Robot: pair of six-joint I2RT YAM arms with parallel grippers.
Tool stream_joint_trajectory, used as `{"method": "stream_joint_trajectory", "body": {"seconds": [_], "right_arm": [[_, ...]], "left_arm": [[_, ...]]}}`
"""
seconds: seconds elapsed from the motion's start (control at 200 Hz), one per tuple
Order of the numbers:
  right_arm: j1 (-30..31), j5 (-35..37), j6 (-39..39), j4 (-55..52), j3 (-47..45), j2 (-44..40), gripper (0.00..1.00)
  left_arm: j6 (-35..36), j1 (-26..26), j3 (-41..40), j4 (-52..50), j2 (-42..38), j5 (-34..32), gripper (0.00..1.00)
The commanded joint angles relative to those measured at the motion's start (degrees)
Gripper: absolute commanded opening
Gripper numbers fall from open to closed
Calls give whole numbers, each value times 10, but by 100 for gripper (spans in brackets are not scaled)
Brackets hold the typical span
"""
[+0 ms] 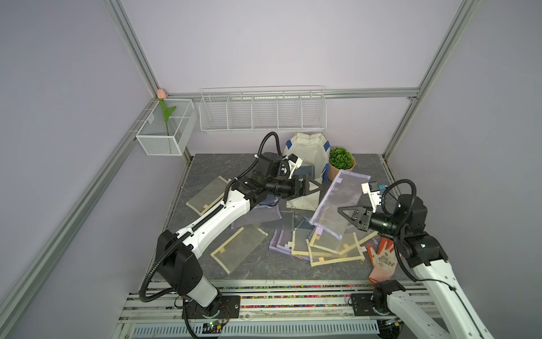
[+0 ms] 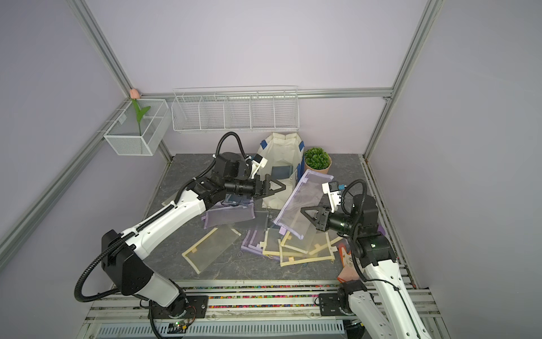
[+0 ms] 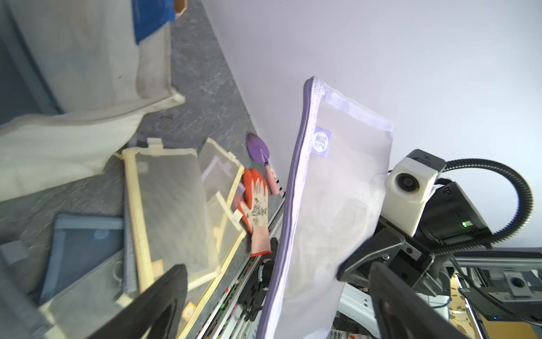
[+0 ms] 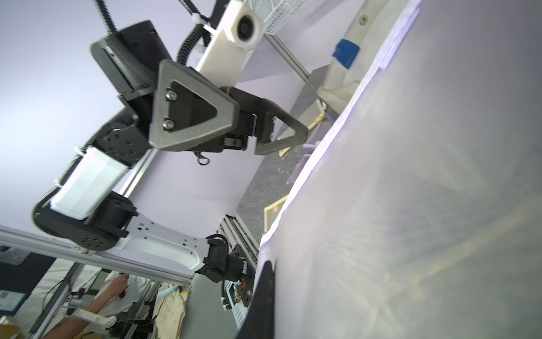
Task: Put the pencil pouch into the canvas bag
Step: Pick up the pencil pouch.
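One pencil pouch [image 1: 343, 187] hangs pinched in the right hand [image 1: 341, 210], near the wide left hand [image 1: 315, 185].

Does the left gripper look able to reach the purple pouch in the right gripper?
Probably yes: the left gripper is open, and the purple pouch, clamped in the right gripper, hangs right before it, nothing between.

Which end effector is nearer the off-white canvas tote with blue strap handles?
Left. The left end effector, open, hovers just in front of the off-white canvas tote; the right end effector is farther off, shut on a purple-edged mesh pouch.
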Motion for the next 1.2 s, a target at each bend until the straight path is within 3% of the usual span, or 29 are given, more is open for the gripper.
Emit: {"method": "stream_joint_trajectory", "body": {"seconds": [0.0, 0.08, 0.195, 0.315, 0.445, 0.515, 0.55, 0.685, 0.805, 0.94, 1.105, 1.195], "right_arm": [[8, -51, 34, 74, 29, 24, 7], [8, -56, 35, 90, 58, 42, 7], [30, -62, 39, 112, 69, 68, 7], [34, -65, 42, 126, 76, 87, 7], [37, -55, 36, 104, 84, 99, 7], [36, -25, 15, 44, 98, 104, 22], [37, -6, 0, 4, 107, 108, 39], [37, 64, -64, -131, 145, 124, 81], [36, 111, -90, -186, 158, 127, 100], [35, 149, -95, -207, 164, 126, 92], [30, 186, -95, -231, 167, 128, 91], [24, 195, -98, -244, 165, 129, 91]], "left_arm": [[-47, -7, -2, 97, -2, 40, 96], [-67, -18, -6, 140, 1, 39, 93], [-85, -27, -13, 180, 3, 33, 80], [-112, -28, -30, 230, -2, 32, 53], [-94, -26, -20, 204, -10, 19, 15], [-68, -18, -4, 160, -17, 4, 0], [-50, -12, 9, 126, -20, -13, 0], [7, 30, 75, -25, -17, -100, 0], [30, 72, 164, -110, 24, -137, 0], [35, 99, 286, -191, 107, -188, 0], [52, 103, 482, -301, 237, -242, 0], [57, 104, 540, -320, 286, -273, 0]]}}
